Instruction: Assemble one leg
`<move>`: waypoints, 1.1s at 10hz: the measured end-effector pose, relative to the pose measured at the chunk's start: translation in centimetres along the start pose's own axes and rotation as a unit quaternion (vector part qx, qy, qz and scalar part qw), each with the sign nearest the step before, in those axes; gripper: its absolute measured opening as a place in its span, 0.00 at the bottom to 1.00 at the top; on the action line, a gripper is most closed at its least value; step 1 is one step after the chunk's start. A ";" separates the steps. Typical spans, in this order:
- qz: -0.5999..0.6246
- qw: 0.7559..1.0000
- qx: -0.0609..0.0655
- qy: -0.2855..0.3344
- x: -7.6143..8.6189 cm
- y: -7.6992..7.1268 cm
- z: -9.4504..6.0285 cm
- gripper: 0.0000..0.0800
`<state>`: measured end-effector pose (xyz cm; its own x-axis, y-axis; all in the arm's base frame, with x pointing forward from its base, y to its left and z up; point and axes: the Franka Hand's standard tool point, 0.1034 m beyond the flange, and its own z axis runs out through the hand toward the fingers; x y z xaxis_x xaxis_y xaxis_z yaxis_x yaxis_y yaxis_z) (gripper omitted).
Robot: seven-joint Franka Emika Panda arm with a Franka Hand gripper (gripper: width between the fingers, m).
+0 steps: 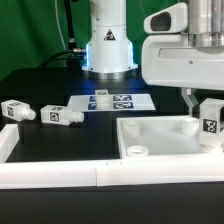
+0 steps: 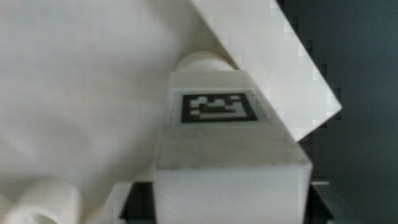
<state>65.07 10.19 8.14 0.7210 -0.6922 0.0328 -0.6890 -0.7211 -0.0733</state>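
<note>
Tool [image 1: 202, 108] is pinching one leg [image 1: 210, 122]. In the wrist view the leg sits between the fingers with a tag face toward the camera. The finger pads themselves are mostly out of frame, so I'm judging contact from how the leg hangs.

Leg position: upright at the tray [image 1: 165, 140] corner on the exterior view's right, touching or just above the tray rim. I can't tell which. The wrist view shows the leg's rounded end [image 2: 205, 65] pointing into the tray at its angled wall. That suggests the grip is high on the body so the mating end stays free to enter.

It looks like the leg is being lined up with a corner socket of the tray. That socket is hidden behind the leg. The sockets in plain view are at the other corners, and they're empty.

Two spare legs [image 1: 15, 110] [image 1: 60, 116] lie on their sides on the surface [image 1: 60, 140], well apart from the tray on the exterior view's left, out of the working path. The marker board [image 1: 112, 101] lies flat beyond the tray, toward the robot base.

Progress: insertion not confirmed, so about mid-step.

Next: needs a square, vertical approach, probably then a twist.

Risk: the leg catches the tray wall and cocks in the grip.
</note>
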 end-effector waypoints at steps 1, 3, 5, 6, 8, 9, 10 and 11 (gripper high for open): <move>0.078 0.997 -0.004 -0.001 0.0 0.2 0.0 0.36; 0.239 0.971 -0.008 -0.007 0.0 0.5 0.0 0.36; 0.359 0.933 -0.009 -0.012 -0.2 0.7 0.0 0.36; 0.378 0.926 -0.011 -0.012 -0.3 0.7 0.0 0.36; 0.361 0.932 -0.010 -0.012 -0.3 0.7 0.1 0.57; 0.328 0.945 -0.012 -0.009 -0.3 0.7 0.1 0.57; 0.222 0.975 -0.014 -0.004 -0.5 0.2 0.1 0.72; 0.130 0.991 -0.012 -0.005 -1.1 -0.7 0.2 0.79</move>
<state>64.77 11.50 7.99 0.5195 -0.8545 0.0060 -0.8531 -0.5190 -0.0537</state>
